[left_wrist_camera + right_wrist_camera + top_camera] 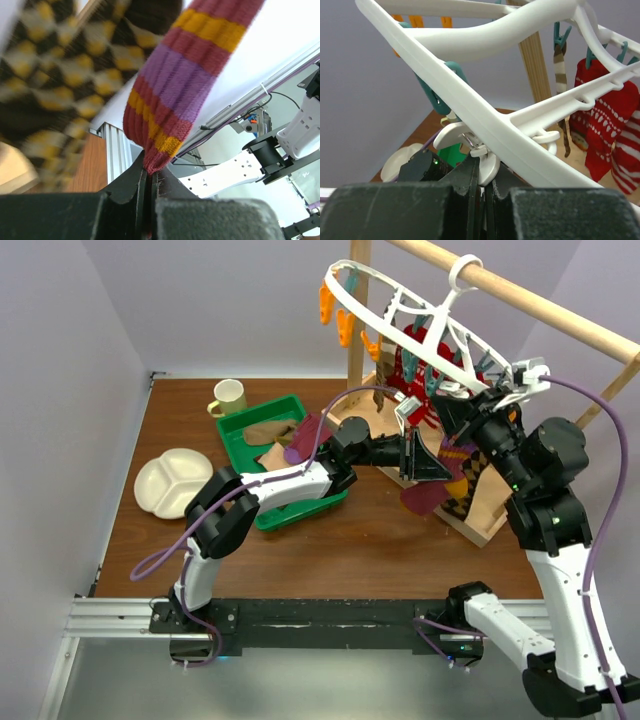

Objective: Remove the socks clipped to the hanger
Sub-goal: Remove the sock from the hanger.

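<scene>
Red and striped socks (425,352) hang clipped under the hanger (395,310); a few lie in the tray (258,408) below-left of it. Your left gripper (149,172) is clamped on the cuff of a striped sock (175,85). Your right gripper (482,175) is closed on a hanger clip (465,137). You're perhaps halfway.

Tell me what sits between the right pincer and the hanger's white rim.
A white clip: the right pincer is shut on its lower end, and it hangs under the hanger. The right wrist view shows it.
</scene>
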Controlling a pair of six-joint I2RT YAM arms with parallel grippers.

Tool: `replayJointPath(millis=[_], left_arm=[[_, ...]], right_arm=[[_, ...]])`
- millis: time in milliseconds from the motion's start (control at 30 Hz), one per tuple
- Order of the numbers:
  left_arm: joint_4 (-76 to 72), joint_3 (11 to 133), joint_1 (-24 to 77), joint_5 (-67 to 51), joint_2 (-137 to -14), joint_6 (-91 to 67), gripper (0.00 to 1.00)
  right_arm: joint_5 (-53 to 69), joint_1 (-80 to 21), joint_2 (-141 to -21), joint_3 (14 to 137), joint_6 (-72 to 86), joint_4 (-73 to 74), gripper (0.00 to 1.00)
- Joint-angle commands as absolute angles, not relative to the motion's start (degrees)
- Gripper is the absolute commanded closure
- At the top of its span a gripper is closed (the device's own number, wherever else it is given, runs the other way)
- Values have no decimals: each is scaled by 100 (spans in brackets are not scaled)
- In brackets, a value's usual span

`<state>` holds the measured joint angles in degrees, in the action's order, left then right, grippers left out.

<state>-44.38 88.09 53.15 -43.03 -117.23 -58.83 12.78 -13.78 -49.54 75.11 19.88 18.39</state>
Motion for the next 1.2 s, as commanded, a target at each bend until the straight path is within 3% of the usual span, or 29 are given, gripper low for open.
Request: replayJointPath(millis=[0,433,867,1167], left_arm=[[-4482,8965,5300,-4289,-11690,-5739,100],[-4500,8640,5282,-4237,-11479,-5634,100],[-4991,7981,5151,-4490,-11039,-5862,100],[-5739,7998,5054,-4904,-11197,-6601,100]], right_arm=[[1152,-1459,-5212,7567,1960,1590,95],[405,-1503,-4571,7172,1819,2240,86],[395,-1494,-4105,6829,1767,2628,69],[457,-1494,-3393,6539,1486,2847,43]])
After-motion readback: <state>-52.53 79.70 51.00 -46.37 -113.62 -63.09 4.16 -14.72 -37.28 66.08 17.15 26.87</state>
